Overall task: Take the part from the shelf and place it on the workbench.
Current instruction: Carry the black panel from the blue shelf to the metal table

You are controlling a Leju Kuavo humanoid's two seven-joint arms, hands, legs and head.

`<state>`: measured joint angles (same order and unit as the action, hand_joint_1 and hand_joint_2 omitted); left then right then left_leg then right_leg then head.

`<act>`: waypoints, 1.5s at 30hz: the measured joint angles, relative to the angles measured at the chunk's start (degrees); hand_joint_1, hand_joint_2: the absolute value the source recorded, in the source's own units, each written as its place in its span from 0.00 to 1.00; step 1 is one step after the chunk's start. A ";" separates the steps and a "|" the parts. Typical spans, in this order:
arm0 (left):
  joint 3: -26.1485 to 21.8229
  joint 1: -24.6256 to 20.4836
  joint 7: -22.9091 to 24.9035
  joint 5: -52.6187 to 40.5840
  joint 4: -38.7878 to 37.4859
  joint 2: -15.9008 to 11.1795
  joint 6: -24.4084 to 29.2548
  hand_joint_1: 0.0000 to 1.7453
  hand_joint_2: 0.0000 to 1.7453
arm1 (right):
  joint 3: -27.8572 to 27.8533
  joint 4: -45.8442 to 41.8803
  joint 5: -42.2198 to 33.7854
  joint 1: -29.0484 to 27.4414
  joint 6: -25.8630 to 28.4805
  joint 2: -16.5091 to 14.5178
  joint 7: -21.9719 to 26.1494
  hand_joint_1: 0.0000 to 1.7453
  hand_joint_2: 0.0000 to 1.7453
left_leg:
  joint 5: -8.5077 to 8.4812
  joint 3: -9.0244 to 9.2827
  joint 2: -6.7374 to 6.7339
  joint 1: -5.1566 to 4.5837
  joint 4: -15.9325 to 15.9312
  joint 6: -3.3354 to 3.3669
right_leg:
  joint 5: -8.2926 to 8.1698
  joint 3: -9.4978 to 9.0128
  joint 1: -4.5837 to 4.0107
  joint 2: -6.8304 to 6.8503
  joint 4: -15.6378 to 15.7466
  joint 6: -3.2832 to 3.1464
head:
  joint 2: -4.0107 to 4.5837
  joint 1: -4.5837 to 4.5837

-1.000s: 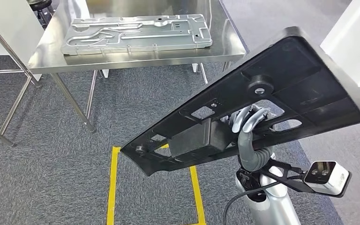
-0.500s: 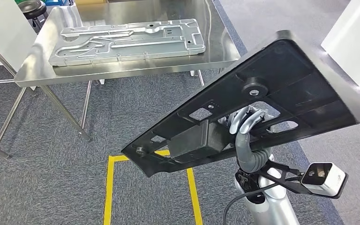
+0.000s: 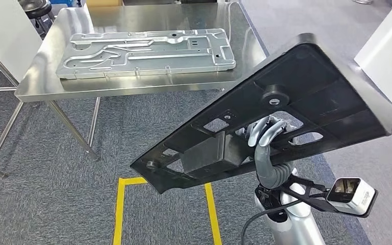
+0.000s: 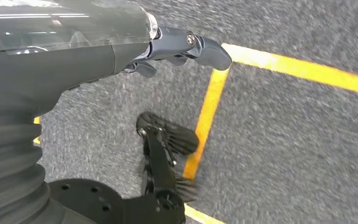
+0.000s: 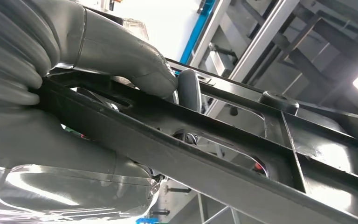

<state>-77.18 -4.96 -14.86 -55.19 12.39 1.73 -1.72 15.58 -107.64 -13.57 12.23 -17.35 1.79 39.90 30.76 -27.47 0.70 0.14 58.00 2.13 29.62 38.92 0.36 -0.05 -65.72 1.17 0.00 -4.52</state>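
A large black plastic part point(image 3: 306, 97) with ribs and cut-outs is held tilted in the air at the right of the head view. My right hand point(image 3: 265, 133) grips it from below, fingers hooked through an opening. The right wrist view shows the thumb point(image 5: 130, 60) pressed on a bar of the part point(image 5: 214, 154). The steel workbench point(image 3: 148, 15) stands ahead to the left, apart from the part. My left hand point(image 4: 98, 51) hangs over the carpet, its fingers point(image 4: 200, 46) stretched out and holding nothing.
A silver stamped metal plate point(image 3: 143, 51) lies across the workbench. Yellow tape point(image 3: 120, 214) marks a square on the grey carpet below the part. A white cabinet point(image 3: 388, 56) stands at the right, and a black stool point(image 3: 33, 7) and another table's legs point(image 3: 0, 138) at the left.
The whole picture has shifted, so the camera moved; the workbench now sits a little lower and further right in view. The part stays in my right hand.
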 joint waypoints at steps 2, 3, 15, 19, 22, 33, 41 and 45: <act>0.01 -0.08 0.01 0.00 -0.01 0.11 -0.04 0.00 1.00 | 0.02 0.00 0.03 -0.03 0.00 0.00 0.01 1.00 1.00 | 1.21 1.13 0.12 -0.03 -0.39 -0.52 | -5.37 -0.87 -0.45 0.02 5.21 -0.72 | 0.00 0.04; 0.01 -0.14 0.02 0.00 -0.02 0.16 -0.07 0.00 1.00 | 0.04 -0.04 0.06 -0.03 0.00 0.00 0.01 1.00 1.00 | 1.45 1.68 0.14 -0.05 -0.64 -0.84 | -6.55 -1.12 -0.63 -0.04 6.33 -1.07 | 0.00 0.08; 0.02 0.33 -0.09 0.15 0.01 0.13 0.06 0.00 1.00 | 0.37 0.01 -0.28 0.21 0.04 -0.04 0.01 1.00 1.00 | 2.67 -10.88 -0.39 0.58 8.76 -3.12 | 0.54 -12.07 -0.03 -0.32 9.28 -2.36 | 0.00 0.14; -0.02 0.67 -0.12 0.21 0.01 0.12 0.10 0.00 1.00 | 0.50 0.52 -0.56 0.11 0.05 -0.08 -0.02 1.00 1.00 | -8.28 -10.53 -0.66 0.04 1.64 -1.64 | 3.18 -14.62 -0.16 -0.60 9.06 -1.01 | 0.00 0.16; -0.02 0.38 -0.20 0.22 0.01 0.12 0.12 0.00 1.00 | 0.62 0.48 -0.66 0.28 0.11 -0.11 0.01 1.00 1.00 | -7.09 -8.66 -0.41 0.20 1.00 -0.51 | 1.67 -12.86 -0.06 -0.48 4.52 0.02 | 0.00 0.16; -0.07 0.27 -0.50 0.62 -0.05 0.60 0.30 0.00 1.00 | 0.70 0.63 0.51 -0.41 -0.35 -0.12 -0.01 1.00 1.00 | 1.43 1.71 0.43 0.02 -0.10 -0.49 | -6.48 1.29 -1.02 -0.43 5.20 -1.47 | 0.00 0.20; -0.05 -0.38 -0.58 0.51 -0.02 0.49 0.02 0.00 1.00 | 0.68 -0.47 1.09 -0.43 0.14 -0.13 0.03 1.00 1.00 | 3.60 -5.99 -0.01 0.31 14.26 -2.91 | -4.75 -5.53 -0.49 -0.73 8.81 -3.29 | 0.00 0.20; -0.14 -0.08 -0.36 1.16 -0.02 0.50 0.57 0.00 1.00 | 0.73 -0.49 1.15 -0.48 0.28 -0.13 0.03 1.00 1.00 | 6.92 -10.48 -0.24 0.55 11.14 -3.10 | -1.28 -10.02 -0.28 -0.94 8.75 -2.88 | 0.00 0.21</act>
<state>-77.31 -5.04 -15.22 -54.03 12.37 2.22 -1.14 16.31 -108.13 -12.42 11.75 -17.08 1.66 39.93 37.69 -37.94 0.46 0.69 69.14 -0.97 28.34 28.90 0.07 -0.99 -56.97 -1.71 0.00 -4.32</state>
